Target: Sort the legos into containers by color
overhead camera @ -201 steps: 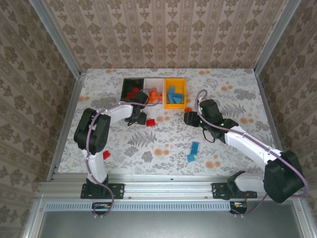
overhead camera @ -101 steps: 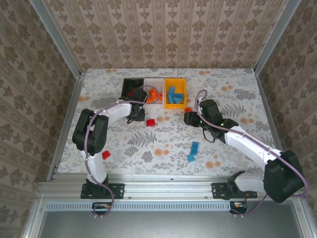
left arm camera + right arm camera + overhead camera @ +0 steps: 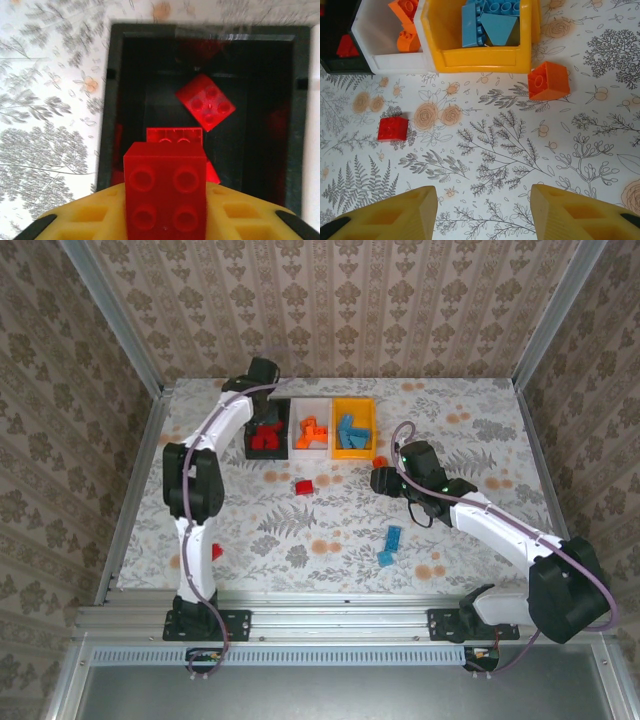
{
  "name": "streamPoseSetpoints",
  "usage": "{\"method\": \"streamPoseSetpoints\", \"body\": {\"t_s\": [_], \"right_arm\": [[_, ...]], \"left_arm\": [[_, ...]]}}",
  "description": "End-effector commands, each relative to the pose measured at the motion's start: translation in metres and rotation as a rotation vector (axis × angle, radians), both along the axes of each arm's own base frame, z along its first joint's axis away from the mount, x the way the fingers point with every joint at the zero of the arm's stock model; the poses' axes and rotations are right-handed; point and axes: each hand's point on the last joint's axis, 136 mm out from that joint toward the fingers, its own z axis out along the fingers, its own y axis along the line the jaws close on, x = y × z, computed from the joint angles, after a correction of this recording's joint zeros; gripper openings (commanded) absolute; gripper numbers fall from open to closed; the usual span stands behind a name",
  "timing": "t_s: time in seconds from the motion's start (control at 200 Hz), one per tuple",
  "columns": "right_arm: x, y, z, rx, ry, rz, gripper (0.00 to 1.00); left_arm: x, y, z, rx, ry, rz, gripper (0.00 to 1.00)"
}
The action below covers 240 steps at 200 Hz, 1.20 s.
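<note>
**Left.** A near red brick lies on the flowered desk, beside the left arm's lower link. The left arm reaches to the far side, where the left gripper is closed on a held red brick, studs toward the camera, over the black bin. Three red bricks lie inside that bin.

**Centre.** The white bin touches the black bin's right side and holds orange bricks. A loose red brick rests on the desk, near the bins and apart from them. The yellow bin stands just right of the white one and holds blue bricks.

**Right.** An orange brick sits on the desk beside the yellow bin's near right corner. The right gripper hangs above bare desk near that brick, jaws partly open and holding nothing. Two blue bricks lie nearer, close together.
</note>
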Motion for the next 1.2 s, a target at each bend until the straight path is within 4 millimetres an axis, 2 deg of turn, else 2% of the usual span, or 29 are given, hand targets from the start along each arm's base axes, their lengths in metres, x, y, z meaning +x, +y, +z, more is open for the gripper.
{"method": "streamPoseSetpoints", "body": {"t_s": [0.0,0.065,0.155,0.175,0.225,0.25,0.265,0.32,0.415,0.54,0.61,0.685,0.705,0.88,1.02,1.195], "right_arm": [[0.002,-0.002,0.009,0.0,-0.026,0.001,0.53],[0.002,0.0,0.008,-0.001,-0.02,0.005,0.53],[0.004,0.001,0.007,-0.001,-0.018,0.006,0.53],[0.004,0.0,0.006,-0.003,-0.015,0.006,0.53],[0.004,0.001,0.007,-0.004,-0.018,0.006,0.52],[0.005,0.001,0.006,-0.002,-0.017,0.005,0.53],[0.005,0.001,0.006,-0.003,-0.019,0.005,0.53],[0.006,0.0,0.005,-0.006,-0.016,0.002,0.53],[0.008,-0.001,0.003,-0.022,-0.009,-0.007,0.53],[0.013,-0.006,-0.002,-0.061,0.007,-0.025,0.62],[0.017,-0.008,-0.003,-0.089,0.006,-0.032,0.65],[0.022,-0.012,-0.002,-0.127,0.002,-0.05,0.69],[0.024,-0.013,-0.012,-0.146,0.025,-0.052,0.7],[0.044,-0.016,-0.031,-0.168,0.074,-0.09,0.71],[0.052,-0.011,-0.044,-0.15,0.109,-0.09,0.71],[0.069,-0.023,-0.061,-0.158,0.139,-0.131,0.66]], "left_arm": [[-0.016,0.002,0.005,0.044,0.07,-0.016,0.63],[-0.021,-0.003,0.026,0.031,0.036,-0.027,0.71],[-0.037,-0.019,0.07,-0.011,-0.072,-0.057,0.94],[-0.043,-0.022,0.074,-0.014,-0.084,-0.065,0.99],[-0.058,-0.032,0.09,-0.044,-0.127,-0.098,1.0],[-0.065,-0.034,0.092,-0.066,-0.128,-0.104,1.0],[-0.075,-0.047,0.093,-0.083,-0.127,-0.133,1.0],[-0.098,-0.061,0.082,-0.136,-0.083,-0.164,1.0],[-0.136,-0.076,0.036,-0.19,0.045,-0.173,1.0],[-0.165,-0.088,-0.018,-0.195,0.155,-0.156,1.0],[-0.174,-0.095,-0.038,-0.209,0.195,-0.147,1.0],[-0.18,-0.1,-0.053,-0.199,0.223,-0.149,1.0],[-0.18,-0.101,-0.056,-0.195,0.226,-0.147,1.0],[-0.171,-0.106,-0.074,-0.126,0.207,-0.194,0.99],[-0.167,-0.1,-0.087,-0.073,0.205,-0.225,0.91],[-0.165,-0.091,-0.104,-0.109,0.222,-0.174,0.74]]}}
